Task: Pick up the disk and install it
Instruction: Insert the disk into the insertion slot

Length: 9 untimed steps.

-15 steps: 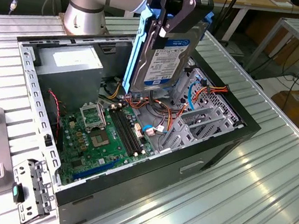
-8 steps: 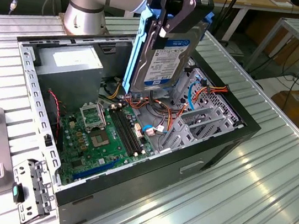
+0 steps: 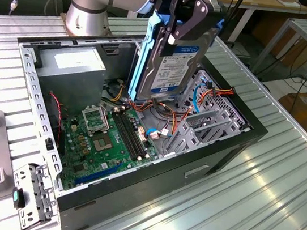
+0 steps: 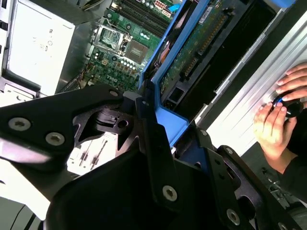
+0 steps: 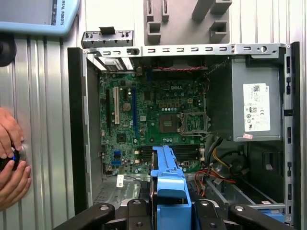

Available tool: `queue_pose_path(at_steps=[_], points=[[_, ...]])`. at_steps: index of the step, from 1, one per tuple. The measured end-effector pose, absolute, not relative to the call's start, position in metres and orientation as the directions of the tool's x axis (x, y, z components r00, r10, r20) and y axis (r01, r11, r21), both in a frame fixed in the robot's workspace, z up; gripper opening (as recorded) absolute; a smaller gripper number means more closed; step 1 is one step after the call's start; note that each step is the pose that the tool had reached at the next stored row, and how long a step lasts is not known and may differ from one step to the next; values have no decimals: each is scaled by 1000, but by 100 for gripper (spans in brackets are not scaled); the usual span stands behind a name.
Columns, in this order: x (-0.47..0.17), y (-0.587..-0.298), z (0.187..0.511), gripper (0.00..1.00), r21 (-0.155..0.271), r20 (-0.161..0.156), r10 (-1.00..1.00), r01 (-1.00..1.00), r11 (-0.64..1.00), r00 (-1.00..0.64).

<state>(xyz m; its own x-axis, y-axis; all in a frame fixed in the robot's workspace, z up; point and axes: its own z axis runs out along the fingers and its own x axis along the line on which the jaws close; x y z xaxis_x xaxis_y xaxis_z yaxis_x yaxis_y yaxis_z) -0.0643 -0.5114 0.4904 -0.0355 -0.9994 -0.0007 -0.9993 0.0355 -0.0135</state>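
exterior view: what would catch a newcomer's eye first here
The gripper holds the disk nearly upright on its edge over the open computer case. Below it lies the green motherboard, with the grey power supply toward the exterior view's left. In the first wrist view a person's hands rest on a small device beside the case.

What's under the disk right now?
The disk, gripped on edge by the pincer, hangs over the computer case; coloured wires lie below it. The case floor behind it is covered.
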Motion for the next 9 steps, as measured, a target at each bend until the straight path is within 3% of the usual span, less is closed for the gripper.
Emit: queue_pose_path(at_steps=[9], points=[[-53,-513,490,37,-14,-1,-999,-999,36,-35]])
